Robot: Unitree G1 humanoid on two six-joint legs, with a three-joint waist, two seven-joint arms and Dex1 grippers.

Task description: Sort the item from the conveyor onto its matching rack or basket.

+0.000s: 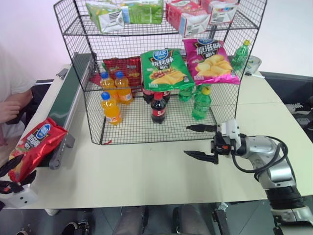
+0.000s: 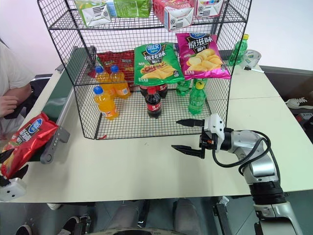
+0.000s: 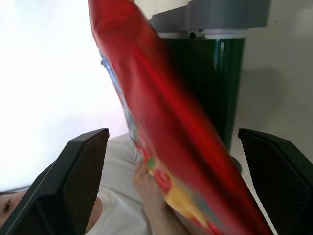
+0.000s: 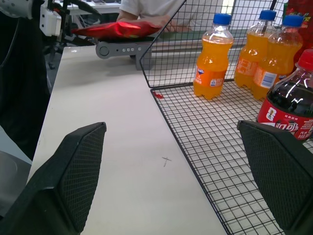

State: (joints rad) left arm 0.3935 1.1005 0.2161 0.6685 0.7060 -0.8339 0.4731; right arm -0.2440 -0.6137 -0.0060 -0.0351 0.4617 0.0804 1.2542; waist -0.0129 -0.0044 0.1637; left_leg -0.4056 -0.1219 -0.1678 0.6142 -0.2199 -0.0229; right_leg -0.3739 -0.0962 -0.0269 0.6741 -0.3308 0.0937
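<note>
**Red crisp bag at the conveyor's end, not yet gripped**

Red crisp bag (image 1: 35, 147) sits at the lower left of my head views, draped over the near end of the conveyor (image 1: 62, 105) and sticking out past its grey frame. My left gripper (image 1: 11, 174) is at the bottom left corner with its two black fingers spread wide on either side of the bag's lower edge; in the left wrist view the bag (image 3: 166, 137) runs between the fingers, but both pads stand clear of it, so I judge nothing is clamped yet. My right gripper (image 1: 201, 142) hovers over the bare table (image 1: 146, 171) right of centre, jaws wide apart and empty, just in front of the black wire rack (image 1: 98, 122).

So the sort has barely begun. Left to do: close on the bag, lift it off the belt, carry it rightward to the rack, where a red bag (image 1: 120, 68) already lies behind the orange bottles (image 1: 111, 107), and release it there.
</note>
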